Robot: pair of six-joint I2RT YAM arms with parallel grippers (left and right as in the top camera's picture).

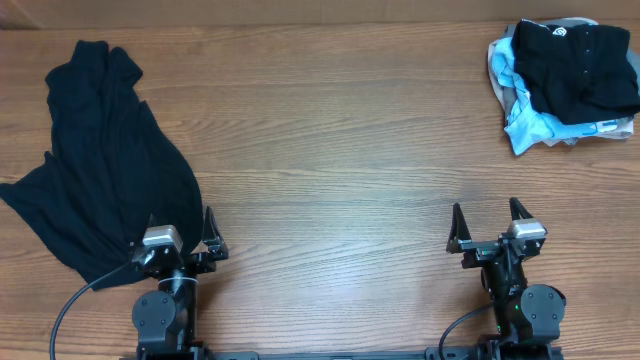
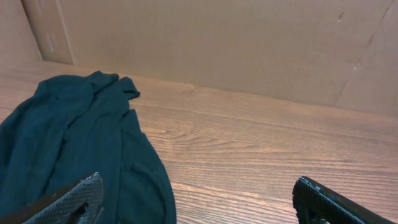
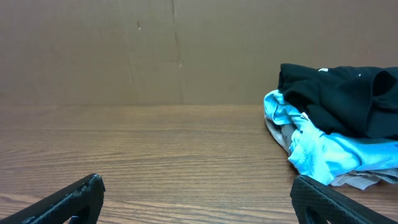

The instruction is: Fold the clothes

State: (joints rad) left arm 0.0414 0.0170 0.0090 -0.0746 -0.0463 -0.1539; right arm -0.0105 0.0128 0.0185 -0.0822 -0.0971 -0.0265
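At the bottom of the overhead frame both arms are seen parked at the near edge of the table (image 1: 340,150). The left gripper (image 1: 180,226) is held with its fingers spread wide and nothing between them. The right gripper (image 1: 486,214) is likewise spread and empty. One left finger is seen over the hem of the dark garment (image 1: 100,170); contact cannot be judged. That garment is laid rumpled and unfolded along the left side of the frame. In the upper right corner a stack of folded clothes (image 1: 565,80) is piled, a black piece on top of light blue and grey ones. Those pieces are already folded, so the task is judged partly done, with the garment on the left still to be folded.
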